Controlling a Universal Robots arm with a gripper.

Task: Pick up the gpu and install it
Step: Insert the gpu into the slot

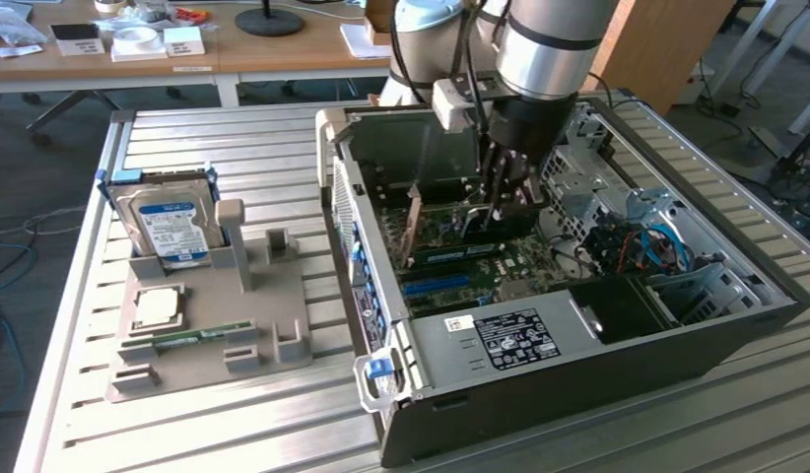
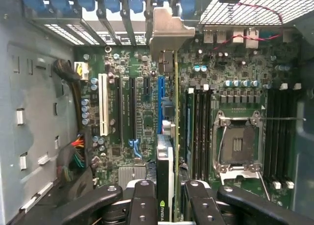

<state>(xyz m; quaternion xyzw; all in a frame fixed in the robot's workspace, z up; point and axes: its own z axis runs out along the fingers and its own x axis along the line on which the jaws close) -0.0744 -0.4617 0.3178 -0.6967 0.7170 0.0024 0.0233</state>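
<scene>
**Item: claw [image 1: 504, 212] [image 2: 167, 195].** Two black fingers [image 2: 142, 200] on the Universal Robots arm, lowered into the open computer case [image 1: 720, 296]. The jaws stand narrow and are clamped on the gpu, one finger on each face.

**Item: gpu [image 1: 458, 225] [image 2: 166, 161].** A thin card held on edge between the fingers, inside the case and directly above the motherboard [image 2: 142, 122]. It reaches forward from the claw to its grey metal end bracket [image 2: 167, 31], which sits at the rear slot openings of the case. Its lower edge runs along the blue expansion slot [image 2: 161, 102]. Whether it is seated in that slot cannot be told.

**Item: board fittings, under and beside the claw.**
- A white expansion slot [image 2: 103, 104] lies to one side of the held card.
- The memory slots [image 2: 201, 126] and the empty processor socket [image 2: 238, 144] lie to the other side.

**Item: power supply [image 1: 510, 340].** A labelled silver box in the case, near the claw and below it in the exterior view.

**Item: grey parts fixture [image 1: 247, 325].** It stands on the slatted metal tabletop [image 1: 221, 138], well apart from the claw and outside the case, on the exterior view's left. It carries:
- a blue-labelled hard drive [image 1: 168, 227], upright;
- a processor chip [image 1: 158, 307], lying flat;
- a green memory stick [image 1: 188, 338], lying in a groove.
</scene>
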